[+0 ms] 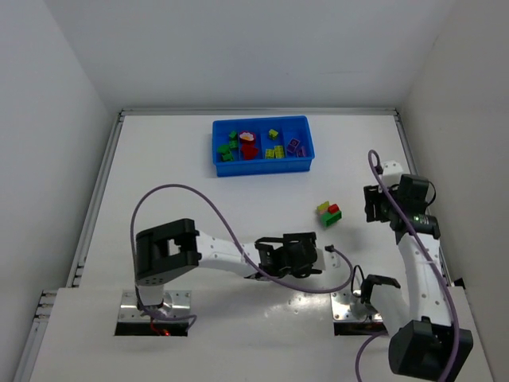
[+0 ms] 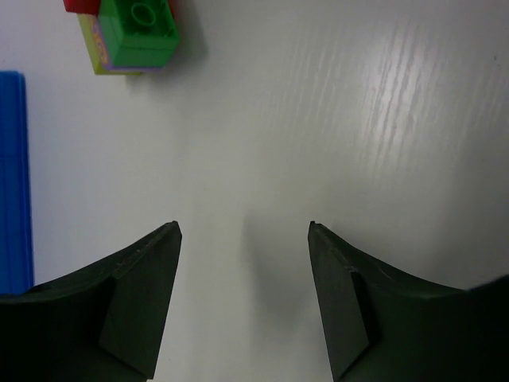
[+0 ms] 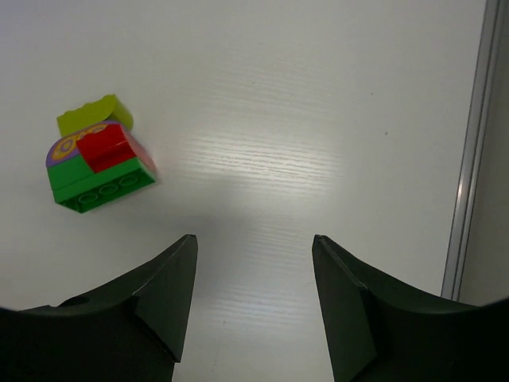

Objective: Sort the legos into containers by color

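Note:
A clump of green, red, yellow and purple legos (image 1: 329,212) lies on the white table, right of centre. It also shows in the left wrist view (image 2: 135,32) and in the right wrist view (image 3: 99,163). The blue tray (image 1: 262,169) stands at the back, its four compartments holding green (image 1: 229,148), red (image 1: 249,148), yellow (image 1: 274,148) and purple (image 1: 297,147) bricks. My left gripper (image 1: 322,253) is open and empty, low over the table, short of the clump (image 2: 245,227). My right gripper (image 1: 372,202) is open and empty, to the right of the clump (image 3: 254,239).
A raised metal rail (image 3: 469,159) runs along the table's right edge, close to my right gripper. The tray's blue wall (image 2: 12,183) shows at the left edge of the left wrist view. Purple cables loop over the table near both arms.

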Motion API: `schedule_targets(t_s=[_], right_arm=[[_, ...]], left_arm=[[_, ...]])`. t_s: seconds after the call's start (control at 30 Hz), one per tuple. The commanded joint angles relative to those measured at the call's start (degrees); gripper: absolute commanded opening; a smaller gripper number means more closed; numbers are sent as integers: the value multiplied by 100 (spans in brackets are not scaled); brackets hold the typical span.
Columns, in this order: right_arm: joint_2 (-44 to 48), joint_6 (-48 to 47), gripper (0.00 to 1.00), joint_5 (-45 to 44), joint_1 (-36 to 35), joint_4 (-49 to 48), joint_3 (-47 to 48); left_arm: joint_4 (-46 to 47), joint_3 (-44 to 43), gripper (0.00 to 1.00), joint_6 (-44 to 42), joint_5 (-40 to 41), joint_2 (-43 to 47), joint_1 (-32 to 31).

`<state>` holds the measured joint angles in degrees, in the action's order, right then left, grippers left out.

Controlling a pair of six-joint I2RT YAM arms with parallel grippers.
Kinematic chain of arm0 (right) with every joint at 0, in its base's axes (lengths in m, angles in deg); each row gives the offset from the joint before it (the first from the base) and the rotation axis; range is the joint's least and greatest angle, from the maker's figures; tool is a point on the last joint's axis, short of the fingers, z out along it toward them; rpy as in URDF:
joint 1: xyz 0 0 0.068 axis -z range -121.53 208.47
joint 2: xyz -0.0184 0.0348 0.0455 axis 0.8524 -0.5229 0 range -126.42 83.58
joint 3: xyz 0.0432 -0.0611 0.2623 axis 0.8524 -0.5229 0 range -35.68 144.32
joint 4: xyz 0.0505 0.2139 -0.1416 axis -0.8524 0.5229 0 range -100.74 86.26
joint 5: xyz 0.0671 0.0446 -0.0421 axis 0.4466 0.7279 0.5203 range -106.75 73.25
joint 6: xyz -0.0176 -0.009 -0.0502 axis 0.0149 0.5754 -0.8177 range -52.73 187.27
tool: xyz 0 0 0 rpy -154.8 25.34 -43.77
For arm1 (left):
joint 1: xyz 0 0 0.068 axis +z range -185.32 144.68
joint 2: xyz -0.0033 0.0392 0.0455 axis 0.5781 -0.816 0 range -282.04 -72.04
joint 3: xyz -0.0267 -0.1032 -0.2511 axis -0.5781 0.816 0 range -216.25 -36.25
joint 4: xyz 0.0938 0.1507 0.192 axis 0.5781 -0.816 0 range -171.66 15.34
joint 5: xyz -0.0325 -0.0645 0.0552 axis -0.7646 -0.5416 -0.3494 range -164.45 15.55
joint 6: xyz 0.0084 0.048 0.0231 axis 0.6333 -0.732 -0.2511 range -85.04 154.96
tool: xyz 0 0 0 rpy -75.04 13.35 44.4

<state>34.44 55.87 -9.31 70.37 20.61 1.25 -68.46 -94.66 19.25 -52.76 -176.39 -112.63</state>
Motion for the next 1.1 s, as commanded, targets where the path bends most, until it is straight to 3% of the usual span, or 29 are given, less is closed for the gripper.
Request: schedule_targets(t_s=[0.0, 0.27, 0.6, 1.07], right_arm=[[1, 524, 60, -199, 241, -568, 16], [-551, 1200, 60, 502, 1137, -1078, -45], [-1071, 1333, 60, 1672, 2271, -1140, 60], [-1176, 1228, 60, 2218, 2686, -1035, 60]], left_arm=[[391, -530, 71, -135, 538, -321, -2], [681, -820, 68, -196, 538, -822, -2], [839, -1488, 63, -494, 362, -1429, -2], [93, -2868, 50, -188, 248, -2466, 515]])
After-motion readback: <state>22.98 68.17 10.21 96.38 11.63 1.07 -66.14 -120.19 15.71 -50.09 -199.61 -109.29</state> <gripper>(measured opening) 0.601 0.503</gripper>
